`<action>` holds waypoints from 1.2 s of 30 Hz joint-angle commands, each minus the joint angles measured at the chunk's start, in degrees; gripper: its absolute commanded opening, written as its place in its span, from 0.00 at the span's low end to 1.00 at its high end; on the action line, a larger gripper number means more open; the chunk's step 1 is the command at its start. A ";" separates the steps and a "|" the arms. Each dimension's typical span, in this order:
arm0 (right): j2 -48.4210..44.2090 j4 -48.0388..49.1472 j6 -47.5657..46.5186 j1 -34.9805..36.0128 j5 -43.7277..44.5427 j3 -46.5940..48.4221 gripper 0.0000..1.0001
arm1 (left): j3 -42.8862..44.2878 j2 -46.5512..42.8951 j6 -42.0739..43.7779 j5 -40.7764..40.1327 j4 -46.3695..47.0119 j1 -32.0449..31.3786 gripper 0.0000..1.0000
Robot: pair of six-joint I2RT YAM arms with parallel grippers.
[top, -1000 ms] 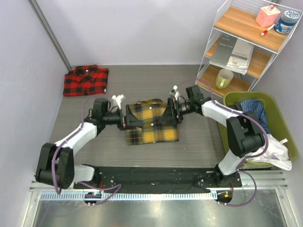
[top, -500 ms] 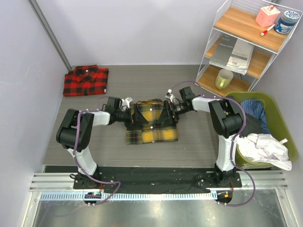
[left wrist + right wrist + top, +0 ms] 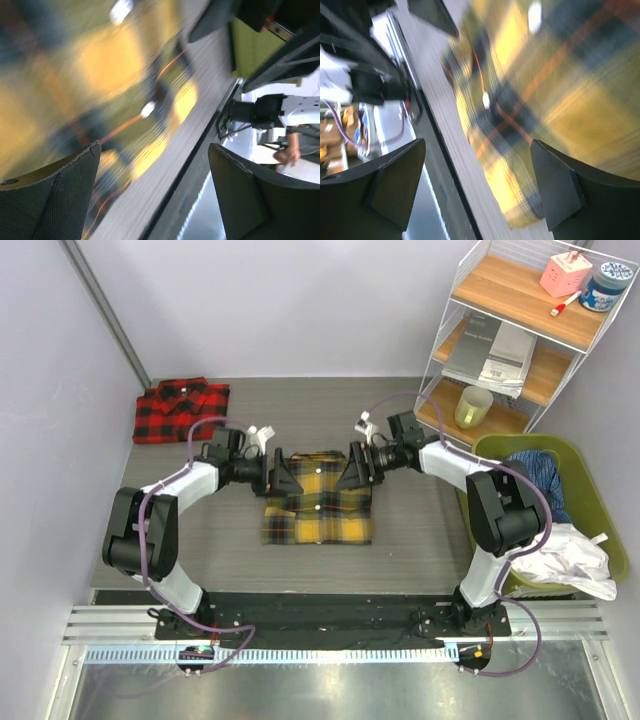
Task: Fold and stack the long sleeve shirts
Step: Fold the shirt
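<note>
**Both claws are hanging open at the yellow shirt's top edge**

The left claw (image 3: pixel 283 478) and the right claw (image 3: pixel 352 468) are facing each other across the far edge of the yellow shirt (image 3: pixel 318 510). Both wrist views are showing the fingers spread wide with nothing between them. The shirt is lying folded between the two claws and just nearer than them. The red shirt (image 3: pixel 180 410) is sitting well beyond the left claw, in the far corner of the table (image 3: pixel 420 530).

The flannel is looking soft, light and floppy, so a single pinch is likely to let it sag and unfold. Gripping both side edges, one per claw, is looking safer. Open table is stretching outward from the left claw toward the red shirt. Outward of the right claw, the wire shelf (image 3: pixel 500 285) and green basket (image 3: pixel 545 440) are crowding the room.
</note>
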 commanded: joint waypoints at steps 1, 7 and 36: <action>0.32 2.72 2.58 -0.70 -1.55 9.08 0.89 | 8.66 -0.49 -2.35 1.15 5.81 -2.79 0.88; 9.29 3.80 4.36 0.18 -2.17 15.24 0.78 | 17.37 13.39 -8.96 -0.87 11.90 -4.38 0.85; 13.33 -8.08 -1.19 -2.10 1.96 21.31 0.50 | 21.52 18.14 -13.16 0.80 12.23 -1.65 0.79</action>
